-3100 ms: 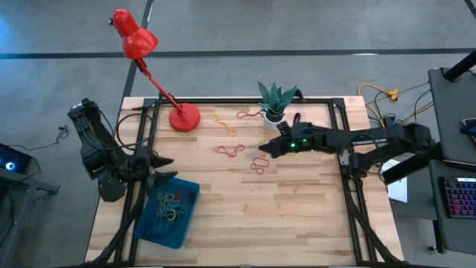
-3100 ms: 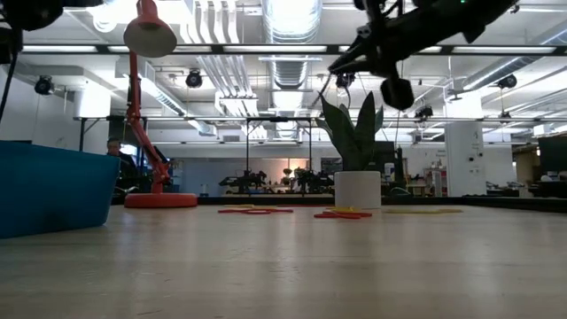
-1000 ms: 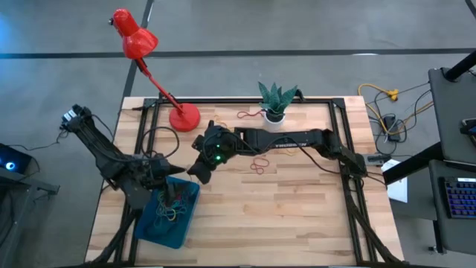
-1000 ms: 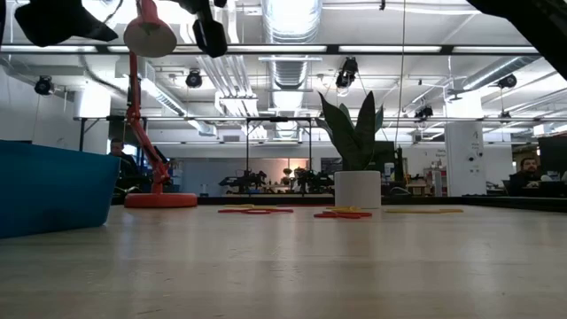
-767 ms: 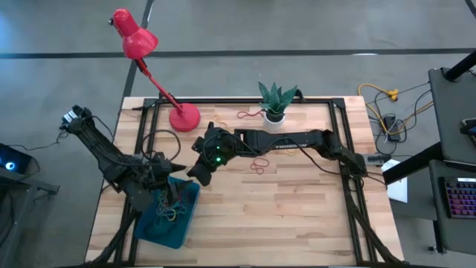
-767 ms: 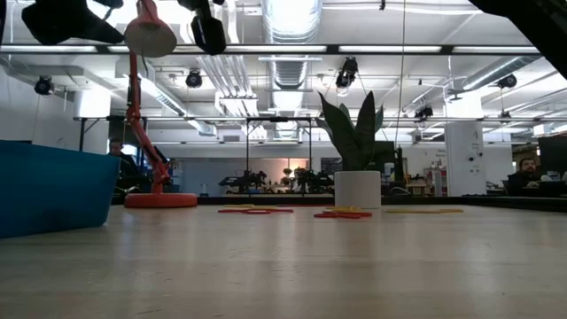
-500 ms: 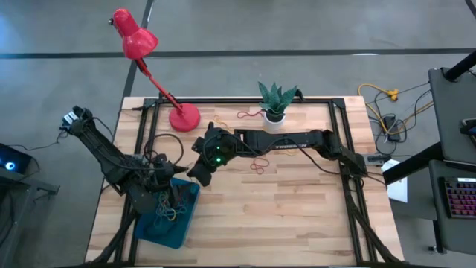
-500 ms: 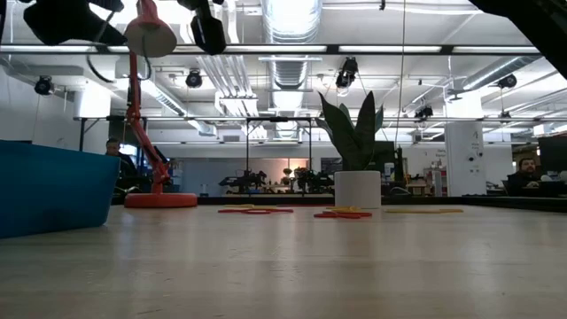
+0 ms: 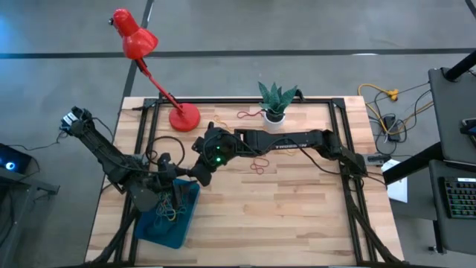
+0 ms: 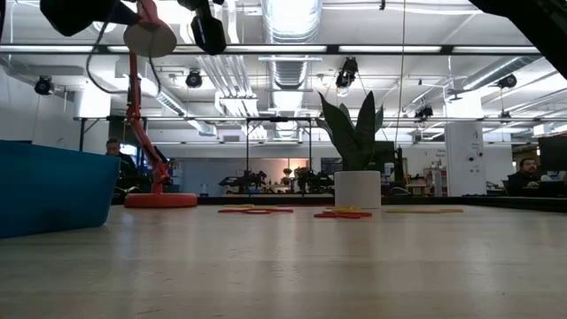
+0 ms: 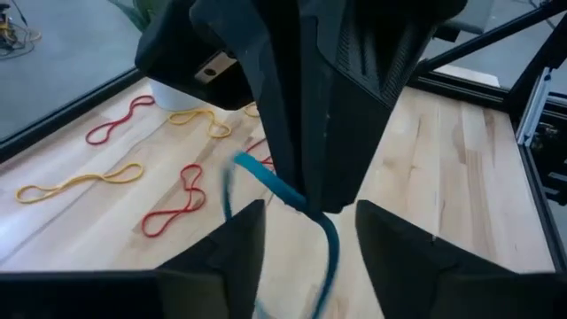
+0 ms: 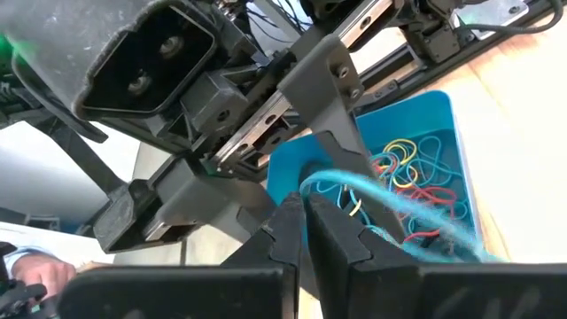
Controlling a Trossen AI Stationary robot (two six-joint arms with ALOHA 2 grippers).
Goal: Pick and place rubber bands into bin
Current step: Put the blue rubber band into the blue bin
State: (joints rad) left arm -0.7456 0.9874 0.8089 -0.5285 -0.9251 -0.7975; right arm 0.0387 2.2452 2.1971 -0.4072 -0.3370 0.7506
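My right gripper reaches across the table to the far right corner of the teal bin and is shut on a blue rubber band. My left gripper faces it, open; in the left wrist view its fingers stand on either side of the hanging band, apart from it. Several coloured bands lie in the bin. Red bands and a yellow band lie flat on the table, and more lie near the plant. My right gripper pinches the blue rubber band between its shut fingertips, at the band's upper part. The fingers point more sideways than down, toward the table's left. The band is lifted clear and hangs slack below them, over the bin's edge.
A red desk lamp stands with its base at the far left. A white plant pot stands at the far edge. Black frame rails run along both sides. Bare wood lies toward the near right.
My left gripper has moved toward the table's right, over the bin's far corner, closing up on my right gripper and the hanging band. My right arm has moved from near the plant to the bin.
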